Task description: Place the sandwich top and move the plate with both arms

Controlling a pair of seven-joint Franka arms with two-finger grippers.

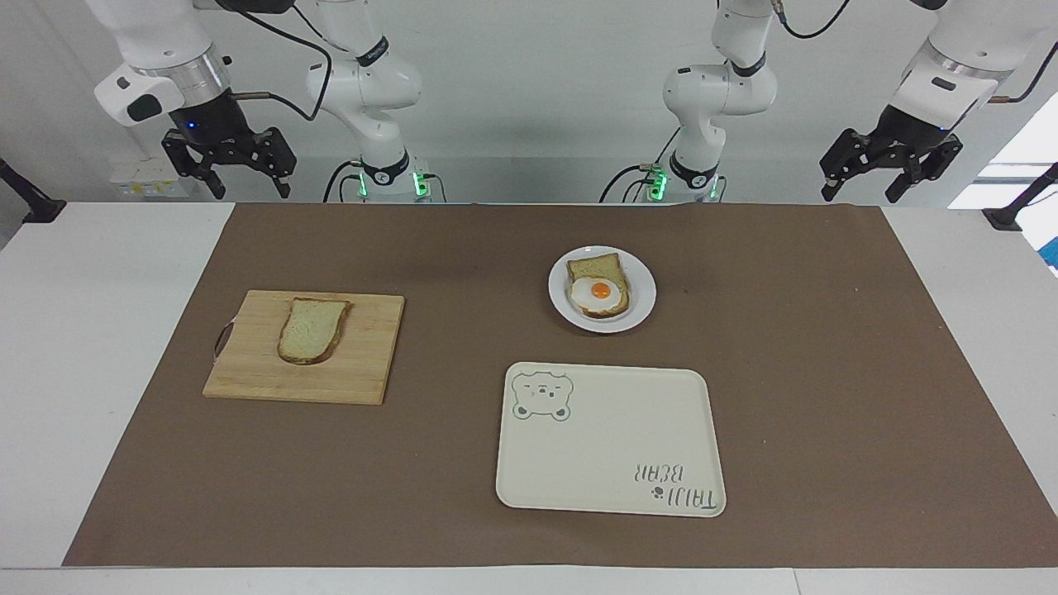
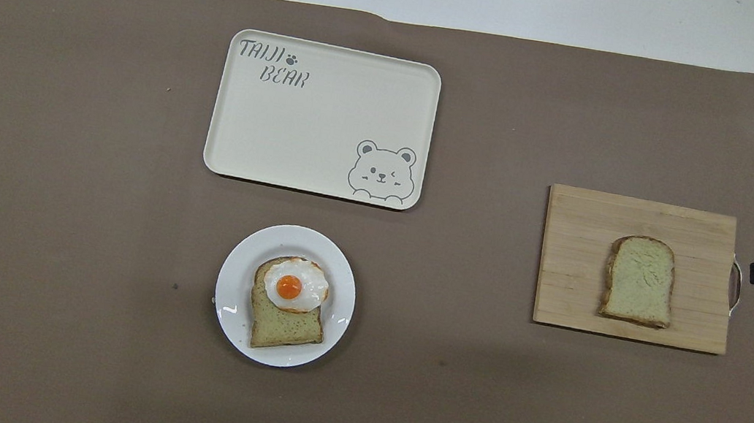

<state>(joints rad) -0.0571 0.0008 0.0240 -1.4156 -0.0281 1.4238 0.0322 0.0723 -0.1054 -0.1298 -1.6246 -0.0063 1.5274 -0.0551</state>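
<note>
The sandwich top (image 1: 312, 330), a plain bread slice, lies on a wooden cutting board (image 1: 364, 364) toward the right arm's end of the table; it also shows in the overhead view (image 2: 640, 279). The small white plate (image 1: 643, 289) holds a bread slice with a fried egg (image 1: 598, 289) and also shows in the overhead view (image 2: 234, 280). My right gripper (image 1: 248, 188) hangs open and empty high over the table's edge at the robots' end. My left gripper (image 1: 860, 192) hangs open and empty high over the mat's corner at its own end. Only their tips show in the overhead view.
A cream rectangular tray with a bear drawing (image 1: 612, 446) lies farther from the robots than the plate. A brown mat (image 1: 826, 372) covers most of the white table. The cutting board has a small handle loop (image 1: 220, 340) on its outer edge.
</note>
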